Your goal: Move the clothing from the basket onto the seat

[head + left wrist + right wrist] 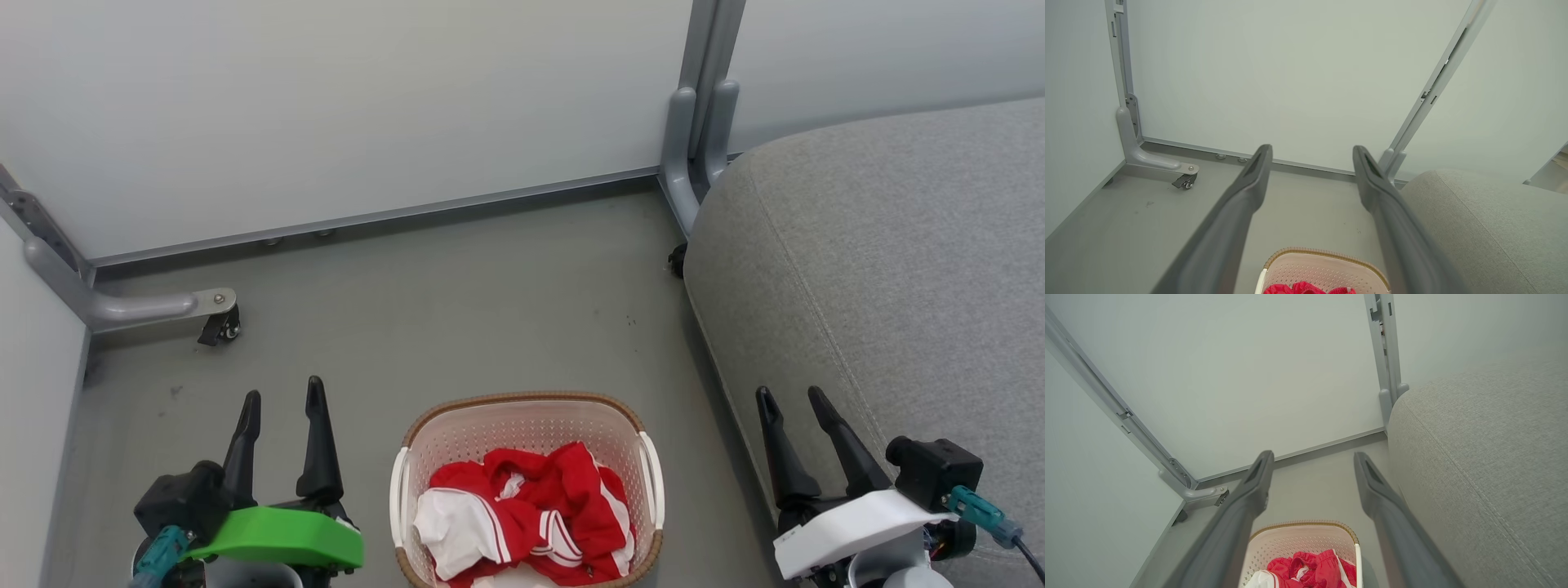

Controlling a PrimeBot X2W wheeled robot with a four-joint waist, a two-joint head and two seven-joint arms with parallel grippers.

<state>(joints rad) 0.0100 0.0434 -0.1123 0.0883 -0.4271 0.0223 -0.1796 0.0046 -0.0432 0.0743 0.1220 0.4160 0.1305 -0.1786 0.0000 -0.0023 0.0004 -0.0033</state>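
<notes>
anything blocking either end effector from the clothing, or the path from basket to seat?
Nothing visible. The clothing lies uncovered in the open-topped basket, between the open left end effector and right end effector. The seat is bare beside it.

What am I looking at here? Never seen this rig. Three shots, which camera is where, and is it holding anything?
It is a wheeled robot with two arms, each ending in a two-fingered hand. The head view looks down from its head: the left hand at lower left, the right hand at lower right, both open and holding nothing. The other two pictures come from cameras on each wrist, looking along that hand's own fingers. On the floor between the arms stands a basket with crumpled red and white clothing inside. To the robot's right is the grey seat. Behind are pale wall panels.
</notes>
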